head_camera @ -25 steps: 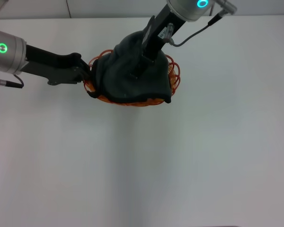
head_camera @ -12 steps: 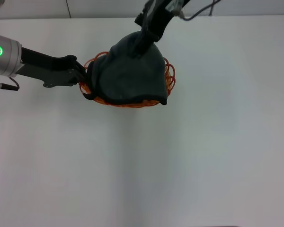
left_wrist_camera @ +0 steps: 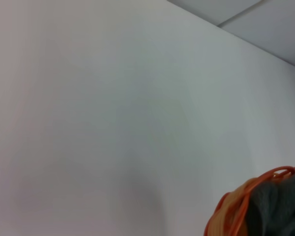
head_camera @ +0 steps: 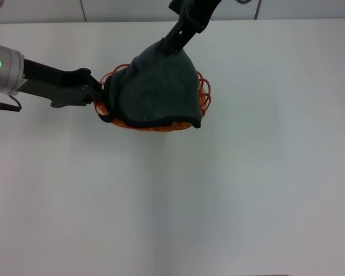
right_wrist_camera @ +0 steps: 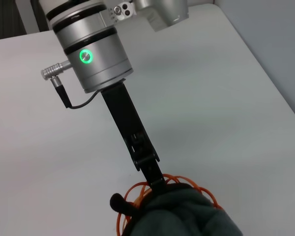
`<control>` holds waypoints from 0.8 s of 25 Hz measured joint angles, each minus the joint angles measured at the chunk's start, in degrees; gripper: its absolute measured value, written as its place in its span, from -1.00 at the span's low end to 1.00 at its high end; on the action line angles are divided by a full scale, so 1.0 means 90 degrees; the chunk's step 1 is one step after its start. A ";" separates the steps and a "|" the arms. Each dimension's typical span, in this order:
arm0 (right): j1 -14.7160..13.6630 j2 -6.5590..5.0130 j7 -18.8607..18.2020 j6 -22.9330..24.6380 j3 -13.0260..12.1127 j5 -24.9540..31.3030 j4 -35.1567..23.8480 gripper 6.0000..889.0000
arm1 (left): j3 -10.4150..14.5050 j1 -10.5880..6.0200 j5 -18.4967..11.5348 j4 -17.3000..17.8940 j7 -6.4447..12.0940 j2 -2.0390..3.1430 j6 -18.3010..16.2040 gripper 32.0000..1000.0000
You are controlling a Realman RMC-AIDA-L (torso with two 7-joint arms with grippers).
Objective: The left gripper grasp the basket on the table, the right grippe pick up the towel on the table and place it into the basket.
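Left arm reaches in from the robot's left, low and slanting down over the table [head_camera: 247, 190], silver wrist with green ring light at the frame edge. The left gripper [head_camera: 99, 96] has its black jaws closed on the left rim of the basket [head_camera: 204, 95]; the right wrist view shows the same grip, the link running down from the wrist to the orange wire rim.

Right arm comes down steeply from the far top of the head view. The right grippe [head_camera: 171, 46] is above the top of the towel [head_camera: 155, 92], jaws open over a pulled-up peak of cloth.

Towel drapes over the basket and covers most of it, orange loops showing at the left, right and near edges. Black edging hangs over the near rim.

Table is plain white matte. A pale wall with a seam runs behind its far edge.
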 joint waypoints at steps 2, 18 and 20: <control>-0.0008 -0.0029 0.0027 -0.0073 0.0064 -0.0002 -0.0050 0.97 | -0.0003 0.0005 0.0000 0.0000 0.0000 0.0001 0.0000 -0.89; -0.0027 -0.0056 0.0034 -0.0390 0.0503 -0.0003 -0.0243 0.97 | -0.0018 0.0016 -0.0001 0.0001 0.0010 0.0001 0.0000 -0.89; -0.0032 -0.0056 0.0037 -0.0413 0.0503 -0.0025 -0.0290 0.97 | -0.0020 0.0016 -0.0001 0.0000 0.0010 0.0001 0.0000 -0.89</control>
